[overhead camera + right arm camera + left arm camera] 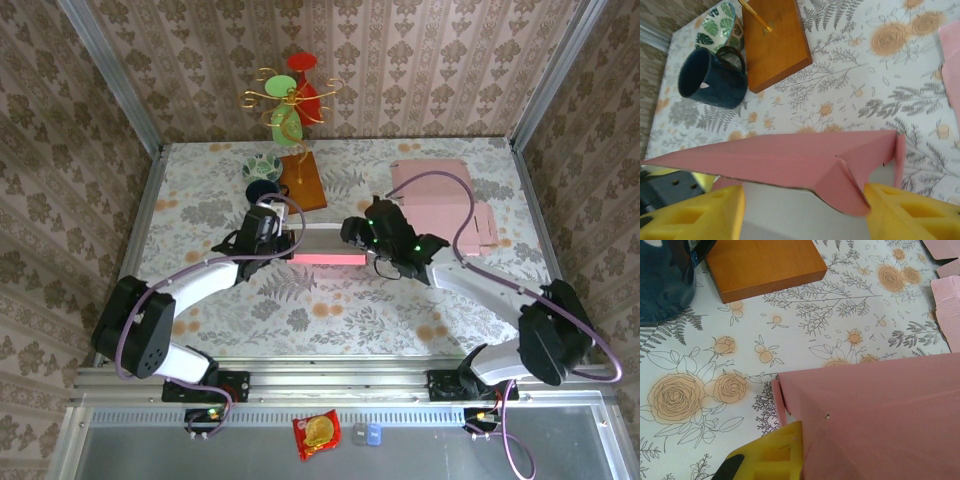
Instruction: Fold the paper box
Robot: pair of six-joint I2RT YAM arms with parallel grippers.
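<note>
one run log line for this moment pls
stage: folding | left gripper: jaws shut on paper box edge | right gripper: jaws open, at other end | state: partly folded

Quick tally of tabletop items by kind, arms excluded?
Part-folded pink box: 1
Flat pink cardboard pile: 1
Blue mug: 1
Patterned bowl: 1
Wooden-based stand: 1
Total: 5

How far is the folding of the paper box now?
Done: the paper box stands partly folded, with creased sides. In hand: the left gripper pinches one end; the right gripper is open around the other. Left: the end flap sticks out, not tucked.
</note>
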